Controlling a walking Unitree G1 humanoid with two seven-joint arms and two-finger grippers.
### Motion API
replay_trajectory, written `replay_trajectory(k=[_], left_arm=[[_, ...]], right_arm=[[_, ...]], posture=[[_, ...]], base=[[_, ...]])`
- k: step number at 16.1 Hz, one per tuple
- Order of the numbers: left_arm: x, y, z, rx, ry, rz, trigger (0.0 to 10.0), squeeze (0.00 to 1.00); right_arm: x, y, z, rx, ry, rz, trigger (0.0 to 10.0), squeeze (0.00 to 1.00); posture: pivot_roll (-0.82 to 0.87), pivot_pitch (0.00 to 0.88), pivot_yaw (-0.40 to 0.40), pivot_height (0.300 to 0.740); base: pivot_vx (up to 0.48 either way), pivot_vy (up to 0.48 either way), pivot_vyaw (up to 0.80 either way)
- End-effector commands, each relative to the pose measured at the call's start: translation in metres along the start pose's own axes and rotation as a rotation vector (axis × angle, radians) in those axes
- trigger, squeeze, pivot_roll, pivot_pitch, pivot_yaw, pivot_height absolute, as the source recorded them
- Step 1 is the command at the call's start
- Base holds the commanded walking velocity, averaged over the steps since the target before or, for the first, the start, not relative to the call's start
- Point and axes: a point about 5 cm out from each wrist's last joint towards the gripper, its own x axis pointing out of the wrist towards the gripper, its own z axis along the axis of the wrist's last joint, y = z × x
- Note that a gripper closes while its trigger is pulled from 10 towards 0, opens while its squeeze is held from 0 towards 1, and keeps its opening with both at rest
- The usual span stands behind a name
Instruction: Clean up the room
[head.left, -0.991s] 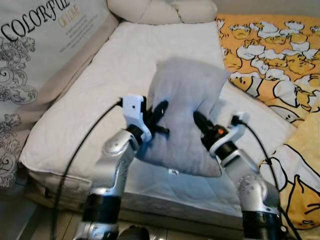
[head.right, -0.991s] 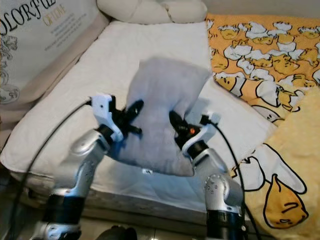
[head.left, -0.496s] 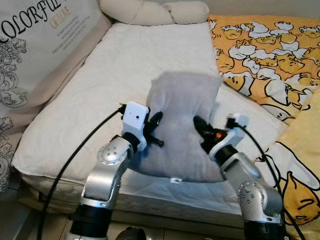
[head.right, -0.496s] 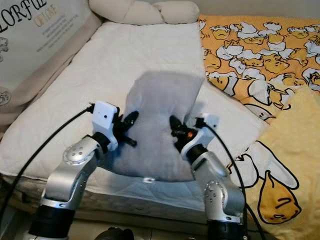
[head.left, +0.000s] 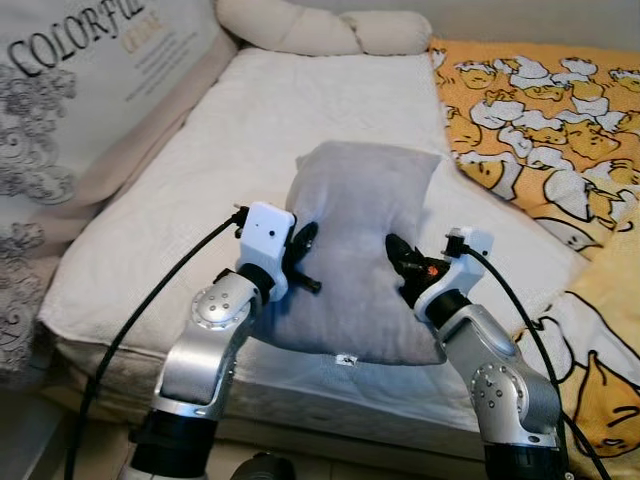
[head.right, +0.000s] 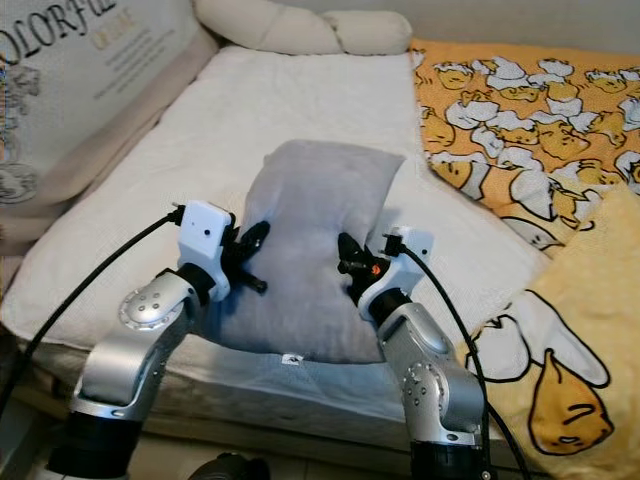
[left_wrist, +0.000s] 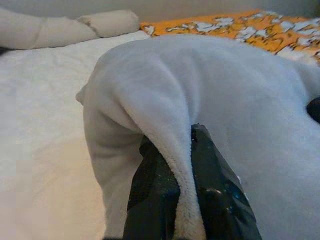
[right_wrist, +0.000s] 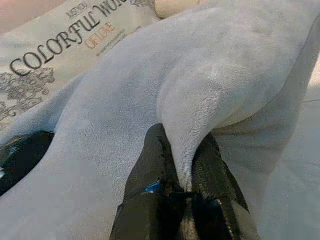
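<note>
A grey fleece pillow (head.left: 355, 245) is held over the white mattress (head.left: 210, 150), between my two arms. My left gripper (head.left: 305, 255) is shut on a fold at the pillow's left edge. In the left wrist view its black fingers (left_wrist: 155, 195) pinch a ridge of the grey pillow (left_wrist: 210, 90). My right gripper (head.left: 400, 262) is shut on a fold at the pillow's right edge. In the right wrist view the grey pillow (right_wrist: 165, 75) bulges above the clamped fingers (right_wrist: 155, 175). The pillow's lower edge hangs near the mattress front.
A long cream bolster (head.left: 320, 30) lies at the head of the bed. An orange duck-print blanket (head.left: 540, 120) covers the right side, with a yellow duck cushion (head.left: 600, 350) at the near right. A printed board (head.left: 80, 90) leans along the left.
The camera has shifted a little. The pillow is still held at about the same height over the mattress, both grippers still clamped on its edges.
</note>
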Motion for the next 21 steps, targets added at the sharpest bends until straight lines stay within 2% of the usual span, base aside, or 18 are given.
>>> replay_trajectory(k=[1, 6, 21], left_arm=[[0.0007, 0.0017, 0.0086, 0.027, -0.027, 0.011, 10.0, 0.00], [0.0050, -0.0007, 0.0104, 0.024, -0.021, -0.021, 10.0, 0.00], [0.0082, -0.0007, 0.0078, 0.022, -0.010, -0.025, 10.0, 0.00]], right_arm=[[-0.0030, 0.0039, 0.0063, 0.004, -0.048, 0.003, 10.0, 0.00], [-0.0027, 0.0049, 0.0095, 0.018, -0.065, -0.003, 10.0, 0.00], [-0.0027, 0.0020, 0.0079, 0.019, -0.064, -0.020, 10.0, 0.00]], posture=[[-0.06, 0.000, 0.044, 0.740], [-0.07, 0.000, 0.065, 0.740], [-0.06, 0.000, 0.051, 0.740]], base=[[0.000, 0.270, 0.00], [0.000, 0.315, 0.00], [0.000, 0.332, 0.00]])
